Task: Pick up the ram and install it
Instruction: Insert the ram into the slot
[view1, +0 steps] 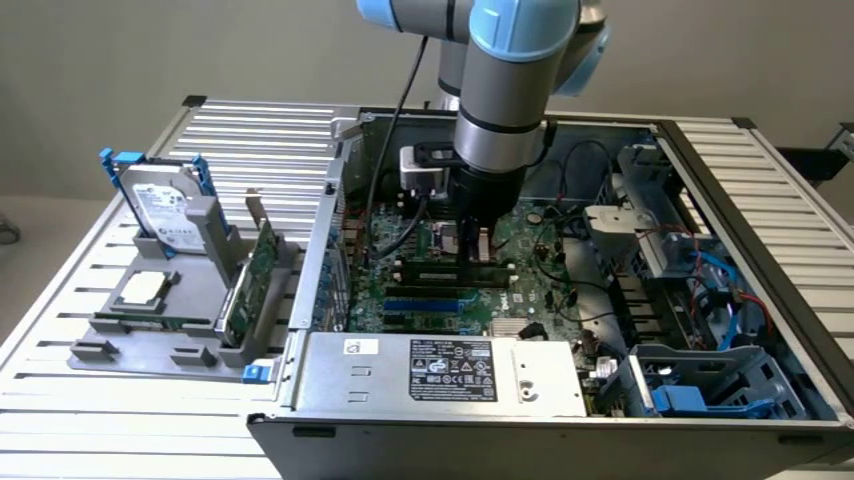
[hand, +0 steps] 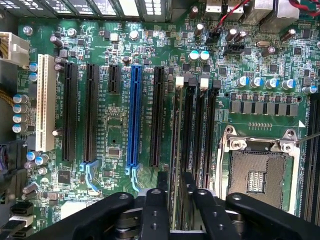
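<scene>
End effector (hand: 176, 186) narrowly open, astride the ram (hand: 177, 145) upright on the green motherboard (hand: 120, 135).

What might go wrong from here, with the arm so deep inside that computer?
The black gripper hangs right over the long thin green ram stick standing among the black memory slots. If the stick is not fully seated, it may tilt or lift out. Any sideways drift might knock the small silver capacitors nearby.
</scene>
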